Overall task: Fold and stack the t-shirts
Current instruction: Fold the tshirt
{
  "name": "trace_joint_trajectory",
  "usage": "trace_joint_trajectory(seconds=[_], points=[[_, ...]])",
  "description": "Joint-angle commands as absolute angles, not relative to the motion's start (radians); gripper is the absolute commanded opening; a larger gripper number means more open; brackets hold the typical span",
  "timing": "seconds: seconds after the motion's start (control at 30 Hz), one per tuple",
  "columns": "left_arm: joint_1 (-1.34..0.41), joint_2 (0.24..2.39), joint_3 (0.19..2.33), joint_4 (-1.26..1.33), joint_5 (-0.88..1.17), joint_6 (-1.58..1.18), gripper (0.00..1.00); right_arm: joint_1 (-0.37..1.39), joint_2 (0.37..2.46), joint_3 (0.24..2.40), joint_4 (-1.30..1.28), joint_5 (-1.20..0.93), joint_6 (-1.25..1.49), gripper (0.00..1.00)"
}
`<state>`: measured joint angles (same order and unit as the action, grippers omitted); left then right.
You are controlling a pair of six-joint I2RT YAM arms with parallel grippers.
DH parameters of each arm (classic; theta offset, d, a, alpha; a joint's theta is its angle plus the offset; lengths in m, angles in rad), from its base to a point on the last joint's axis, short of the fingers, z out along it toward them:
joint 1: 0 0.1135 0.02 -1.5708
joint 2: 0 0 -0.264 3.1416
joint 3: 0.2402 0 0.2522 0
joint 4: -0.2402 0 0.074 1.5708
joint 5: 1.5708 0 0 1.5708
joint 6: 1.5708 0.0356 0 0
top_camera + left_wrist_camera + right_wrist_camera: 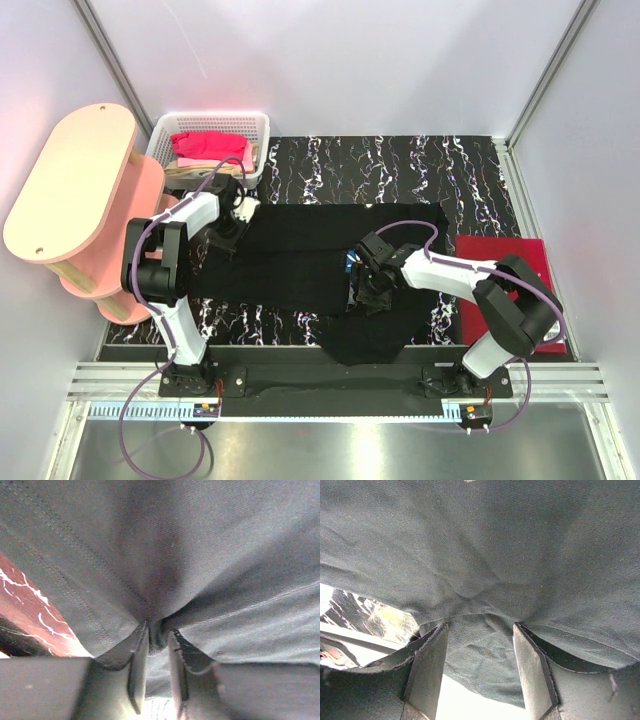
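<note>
Marbled table [330, 160]: left gripper [157, 635] pinches black t-shirt [300, 250]; right gripper [480, 626] spread.

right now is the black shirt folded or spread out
Spread out: the black t-shirt lies wide and flat across the table, one end reaching toward the near edge. Whether any part is doubled over, cannot tell.

Top view bright, sharp; wrist views bright, cloth weave sharp.

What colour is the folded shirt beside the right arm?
The shirt is dark red; top external view.
</note>
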<state>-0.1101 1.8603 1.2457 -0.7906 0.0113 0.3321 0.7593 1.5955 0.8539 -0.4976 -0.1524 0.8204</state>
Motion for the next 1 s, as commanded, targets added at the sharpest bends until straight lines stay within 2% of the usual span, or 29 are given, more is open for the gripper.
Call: trace_joint_trajectory(seconds=[0.0,0.3,0.4,0.47,0.53,0.67,0.97], points=[[-0.109,1.848,1.267,-0.769,-0.049,0.353,0.19,0.781,1.644,0.785,-0.508,-0.143,0.828,0.63],[-0.109,1.832,1.278,-0.729,-0.241,0.474,0.2,0.779,1.646,0.785,-0.5,-0.143,0.83,0.61],[-0.11,1.832,1.308,-0.716,-0.294,0.495,0.25,0.781,1.647,0.785,-0.497,-0.146,0.83,0.61],[-0.11,1.83,1.327,-0.715,-0.313,0.499,0.37,0.781,1.647,0.785,-0.497,-0.144,0.831,0.61],[-0.117,1.829,1.344,-0.706,-0.333,0.5,0.38,0.781,1.647,0.787,-0.497,-0.147,0.831,0.61],[-0.126,1.839,1.332,-0.649,-0.397,0.526,0.4,0.781,1.643,0.787,-0.5,-0.15,0.83,0.61],[-0.149,1.836,1.233,-0.603,-0.394,0.511,0.39,0.781,1.641,0.788,-0.5,-0.155,0.831,0.6]])
